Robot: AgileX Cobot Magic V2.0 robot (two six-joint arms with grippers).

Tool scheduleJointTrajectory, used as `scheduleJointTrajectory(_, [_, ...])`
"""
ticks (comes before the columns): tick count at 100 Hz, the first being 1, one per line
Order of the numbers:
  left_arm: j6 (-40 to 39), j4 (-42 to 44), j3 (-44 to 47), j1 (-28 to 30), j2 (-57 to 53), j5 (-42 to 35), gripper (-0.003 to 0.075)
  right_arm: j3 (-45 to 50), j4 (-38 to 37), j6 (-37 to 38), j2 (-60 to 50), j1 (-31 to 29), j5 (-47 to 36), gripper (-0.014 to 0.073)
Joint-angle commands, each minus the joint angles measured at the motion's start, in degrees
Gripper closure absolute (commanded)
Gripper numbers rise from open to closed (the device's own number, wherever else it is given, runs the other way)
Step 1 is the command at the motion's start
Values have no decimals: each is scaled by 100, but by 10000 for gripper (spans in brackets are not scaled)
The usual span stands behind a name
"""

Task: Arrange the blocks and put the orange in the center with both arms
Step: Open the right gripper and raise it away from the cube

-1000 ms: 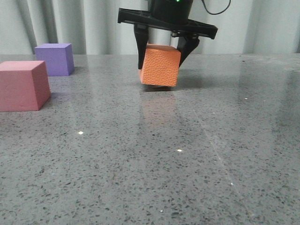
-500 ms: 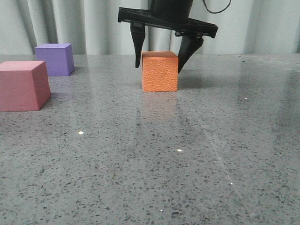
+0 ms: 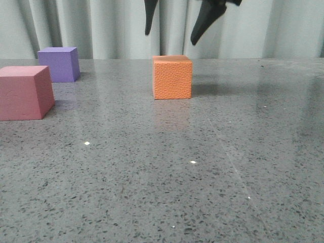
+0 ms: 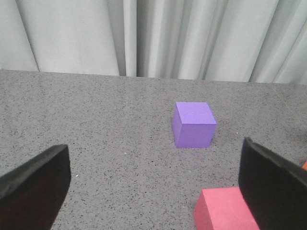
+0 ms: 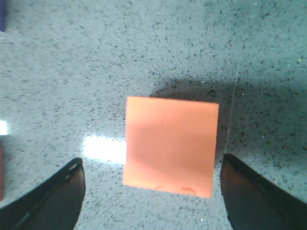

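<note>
The orange cube (image 3: pixel 172 77) stands flat on the grey stone table at the middle back; it also shows from above in the right wrist view (image 5: pixel 170 145). My right gripper (image 3: pixel 174 30) hangs open and empty above it, clear of its top; in the right wrist view (image 5: pixel 153 191) its fingers stand wide on either side. The pink-red cube (image 3: pixel 24 92) sits at the left edge, the purple cube (image 3: pixel 59 64) behind it. My left gripper (image 4: pixel 153 184) is open and empty above the table, with the purple cube (image 4: pixel 194 124) ahead and the pink-red cube (image 4: pixel 224 209) by one finger.
The speckled grey table (image 3: pixel 202 167) stretches to the front and right. A pale pleated curtain (image 3: pixel 91 25) closes off the back edge of the table.
Earlier my right gripper held the orange cube tilted just above the table. It set the cube down flat, opened, and has now risen well above it.
</note>
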Motion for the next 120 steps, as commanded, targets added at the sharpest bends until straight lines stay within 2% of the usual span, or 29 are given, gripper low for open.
scheduleJointTrajectory(1, [-3,-117,-206,-20,10,-376,41,-167,58,-78,-581,0,482,15])
scheduleJointTrajectory(21, [-3,-117,-206,-20,10,-376,41,-52,48,-285,-1054,0,476,15])
scheduleJointTrajectory(40, [-3,-134,-160,-20,10,-389,41,539,48,-686,-1664,0,447,15])
scheduleJointTrajectory(61, [-3,-241,-145,-20,10,-392,41,1680,48,-967,-2555,0,-324,15])
scheduleJointTrajectory(88, [-3,-429,-145,-20,27,-584,62,3301,48,-1707,-3687,0,-1123,15])
scheduleJointTrajectory(104, [-3,-917,-145,-20,105,-767,108,4200,48,-1724,-4257,0,-1610,15])
scheduleJointTrajectory(120, [11,-947,-268,-20,272,-569,124,5001,48,-1724,-4757,0,-2062,15])
